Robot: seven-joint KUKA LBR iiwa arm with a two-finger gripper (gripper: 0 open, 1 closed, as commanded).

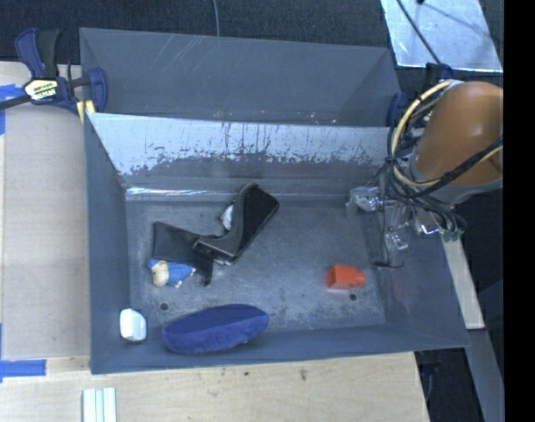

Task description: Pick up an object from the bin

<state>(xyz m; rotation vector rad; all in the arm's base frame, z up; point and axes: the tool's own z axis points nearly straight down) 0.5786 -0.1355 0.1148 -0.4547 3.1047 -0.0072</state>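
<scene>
Foreground first: a blue oblong pad (216, 327) lies left of the orange block (345, 277), nearer me. Just right of that block hangs my tool (389, 260); whether it's spread or pressed together I cannot tell. Beyond the block, leftward, lie black pieces (243, 222).

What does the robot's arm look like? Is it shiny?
Its wrist wears a round, orange-brown cover, smooth like a ball. Black and pale cables loop around it. At its end is a small gripper of silvery metal and dark parts.
</scene>
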